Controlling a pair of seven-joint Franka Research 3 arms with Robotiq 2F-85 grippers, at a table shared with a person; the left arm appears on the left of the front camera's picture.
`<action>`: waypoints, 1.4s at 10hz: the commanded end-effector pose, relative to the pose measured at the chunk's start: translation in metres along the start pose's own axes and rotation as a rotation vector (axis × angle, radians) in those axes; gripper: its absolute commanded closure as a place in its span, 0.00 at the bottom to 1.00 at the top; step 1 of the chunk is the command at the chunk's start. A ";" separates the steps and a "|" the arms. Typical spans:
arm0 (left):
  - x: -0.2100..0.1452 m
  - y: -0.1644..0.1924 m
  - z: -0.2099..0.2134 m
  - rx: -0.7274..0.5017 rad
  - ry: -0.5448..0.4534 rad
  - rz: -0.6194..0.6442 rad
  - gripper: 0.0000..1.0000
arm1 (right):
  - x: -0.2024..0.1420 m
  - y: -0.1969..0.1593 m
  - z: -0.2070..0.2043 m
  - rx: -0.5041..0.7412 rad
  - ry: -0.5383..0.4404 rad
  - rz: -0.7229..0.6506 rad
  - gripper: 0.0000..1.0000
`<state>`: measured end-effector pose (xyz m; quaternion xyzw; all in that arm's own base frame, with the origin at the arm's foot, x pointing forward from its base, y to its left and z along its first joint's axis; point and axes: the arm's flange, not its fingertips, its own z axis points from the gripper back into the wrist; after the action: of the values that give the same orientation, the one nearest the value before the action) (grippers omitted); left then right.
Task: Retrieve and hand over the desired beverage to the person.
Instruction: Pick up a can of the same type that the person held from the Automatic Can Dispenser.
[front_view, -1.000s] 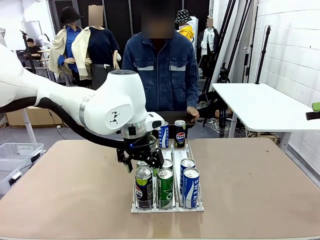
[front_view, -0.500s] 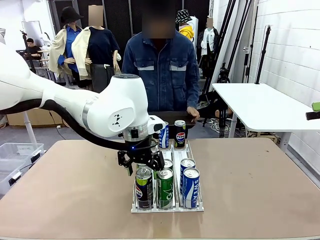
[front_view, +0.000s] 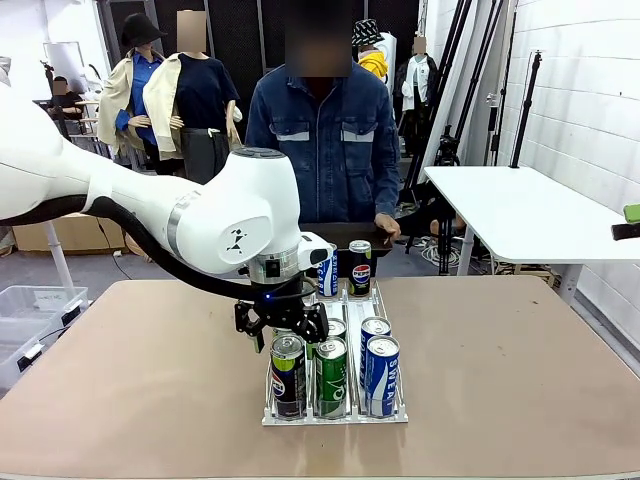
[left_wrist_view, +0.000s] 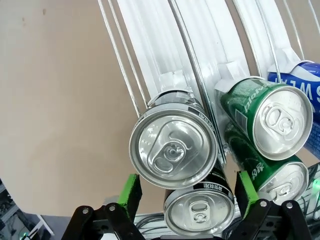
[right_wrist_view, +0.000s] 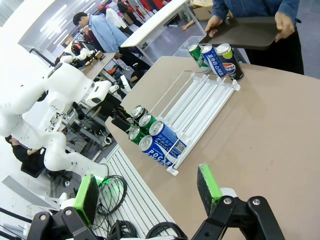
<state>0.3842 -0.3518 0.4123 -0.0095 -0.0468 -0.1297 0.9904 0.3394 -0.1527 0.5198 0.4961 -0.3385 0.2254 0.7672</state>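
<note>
Black can (left_wrist_view: 200, 212) stands in the rack (left_wrist_view: 150, 60) on the counter (left_wrist_view: 60, 100).
Left tool (left_wrist_view: 189, 196) is wide open, one green pad (left_wrist_view: 132, 194) on each side of it, just behind the front black can (left_wrist_view: 172, 150). Right tool (right_wrist_view: 147, 195) is wide open, holding nothing.

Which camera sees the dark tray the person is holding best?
The right wrist view: the tray shows nearly whole, a hand at each end. The front view catches a strip of it behind the cans.

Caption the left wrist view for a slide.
Left gripper, jaws open, above two dark cans in the wire rack, green cans alongside.
</note>
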 end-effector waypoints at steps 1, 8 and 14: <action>0.001 -0.011 -0.005 0.035 0.024 0.014 0.09 | 0.001 0.000 -0.001 0.008 -0.007 0.005 0.00; -0.006 -0.011 -0.003 0.040 0.048 -0.002 1.00 | 0.001 0.000 -0.001 0.008 -0.007 0.005 0.00; -0.001 -0.006 0.003 0.006 0.017 -0.011 1.00 | 0.001 0.000 -0.001 0.008 -0.007 0.005 0.00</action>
<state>0.3824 -0.3567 0.4157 -0.0059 -0.0394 -0.1343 0.9901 0.3394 -0.1527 0.5198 0.4961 -0.3385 0.2254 0.7672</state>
